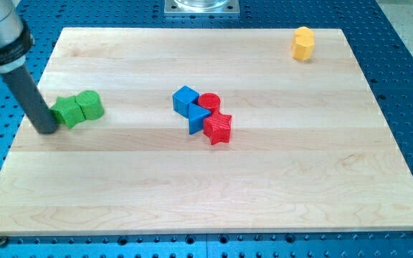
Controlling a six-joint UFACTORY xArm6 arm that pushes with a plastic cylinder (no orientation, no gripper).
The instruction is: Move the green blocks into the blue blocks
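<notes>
A green star block (67,112) and a green cylinder (89,105) sit touching side by side at the board's left. My tip (47,129) rests just left of the green star, against it or nearly so. A blue cube (185,99) and a blue triangular block (197,117) sit together at the board's middle, well to the right of the green pair.
A red cylinder (209,102) and a red star block (219,128) touch the blue blocks on their right. A yellow hexagonal block (302,43) stands at the top right. The wooden board (300,179) lies on a blue perforated table.
</notes>
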